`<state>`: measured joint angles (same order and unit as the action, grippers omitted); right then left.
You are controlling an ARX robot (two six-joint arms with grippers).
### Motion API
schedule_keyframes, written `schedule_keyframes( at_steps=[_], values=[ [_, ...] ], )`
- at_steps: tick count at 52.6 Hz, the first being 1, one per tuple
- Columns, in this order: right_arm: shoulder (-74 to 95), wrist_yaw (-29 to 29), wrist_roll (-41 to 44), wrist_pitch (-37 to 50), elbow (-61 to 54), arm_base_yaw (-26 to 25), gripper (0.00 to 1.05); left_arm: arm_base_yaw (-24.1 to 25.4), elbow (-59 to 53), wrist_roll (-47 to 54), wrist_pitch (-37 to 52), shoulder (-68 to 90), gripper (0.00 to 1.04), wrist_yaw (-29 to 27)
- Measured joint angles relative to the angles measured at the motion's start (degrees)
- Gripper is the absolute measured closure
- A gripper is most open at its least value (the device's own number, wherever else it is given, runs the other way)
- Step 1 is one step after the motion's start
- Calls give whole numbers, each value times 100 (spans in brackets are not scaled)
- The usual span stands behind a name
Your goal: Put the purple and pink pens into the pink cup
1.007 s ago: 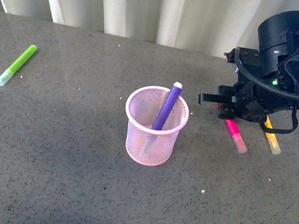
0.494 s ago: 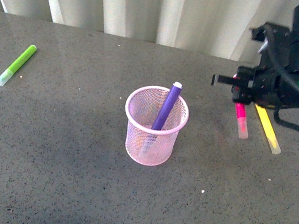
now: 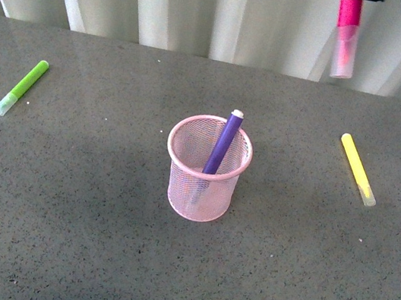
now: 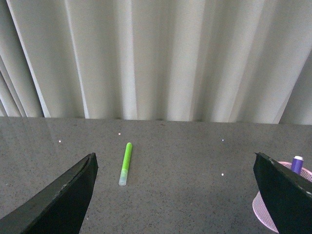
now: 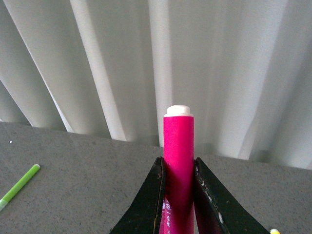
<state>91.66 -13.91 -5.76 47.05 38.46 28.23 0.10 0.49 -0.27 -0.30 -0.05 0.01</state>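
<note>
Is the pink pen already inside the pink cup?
No, the right pincer holds the pink pen in the air; only the purple pen stands in the pink cup.

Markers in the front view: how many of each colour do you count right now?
Purple marker: 1, in the pink mesh cup
Pink marker: 1, held in the right gripper
Lime-green marker: 1
Yellow marker: 1
Total: 4

— What sort of place was it?
— It looked like a plain test room. A grey speckled table (image 3: pixel 53 248) stood before a pale folded curtain (image 3: pixel 186 5).
— Anything else?
— Only a green marker (image 3: pixel 23 86), a yellow marker (image 3: pixel 357 168), a pink marker, a purple marker and a pink mesh pen cup (image 3: pixel 217 199), like desk things.
</note>
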Motion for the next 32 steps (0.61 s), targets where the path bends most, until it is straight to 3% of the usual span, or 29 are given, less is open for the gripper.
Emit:
schedule_keyframes(
  at_steps=[11, 32],
  values=[
    [887, -809, 26, 129, 470, 717, 93, 0, 0, 0, 0, 0, 7, 0],
    [2258, -2026, 118, 680, 1228, 1340, 93, 0, 0, 2, 0, 4, 7, -2]
  ],
)
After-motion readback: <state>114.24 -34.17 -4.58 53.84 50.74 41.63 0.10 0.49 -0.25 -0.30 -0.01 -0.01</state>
